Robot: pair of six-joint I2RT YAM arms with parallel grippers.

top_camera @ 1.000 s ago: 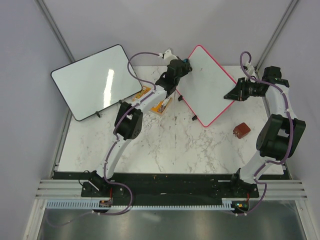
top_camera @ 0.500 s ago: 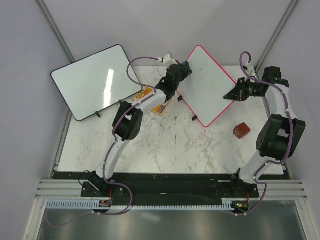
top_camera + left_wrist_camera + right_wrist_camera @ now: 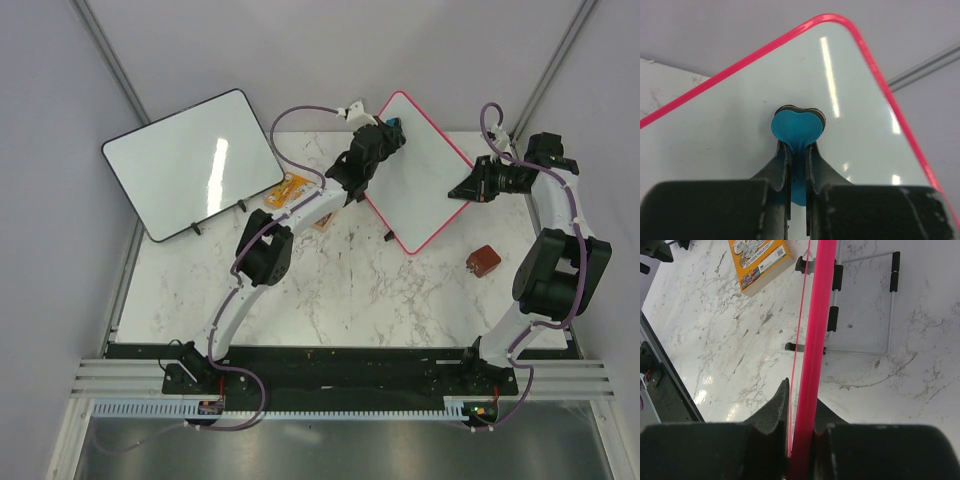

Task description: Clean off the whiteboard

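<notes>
Over the last 1 second the left tool (image 3: 392,130) has slid rightward. It went from the upper left edge of the whiteboard (image 3: 420,175) to a spot just below the board's top corner, in the upper middle of the overhead view. Its fingers are pressed onto the stem of a blue heart-shaped eraser (image 3: 797,128). In the left wrist view the eraser's pad appears to lie flat against the white surface, close to the pink frame's rounded corner in the upper right of that picture.

The board itself has not shifted. It stands corner-up like a diamond at the back of the desk (image 3: 330,290), upper right of centre, propped on a wire stand (image 3: 862,305). The right tool (image 3: 463,189) is clamped on the pink frame at the board's right corner, steadying it.

This looks like 1 wiping stroke carried along the upper edge. No red writing shows around the eraser, and the overhead view is too coarse to tell whether marks remain lower down.
</notes>
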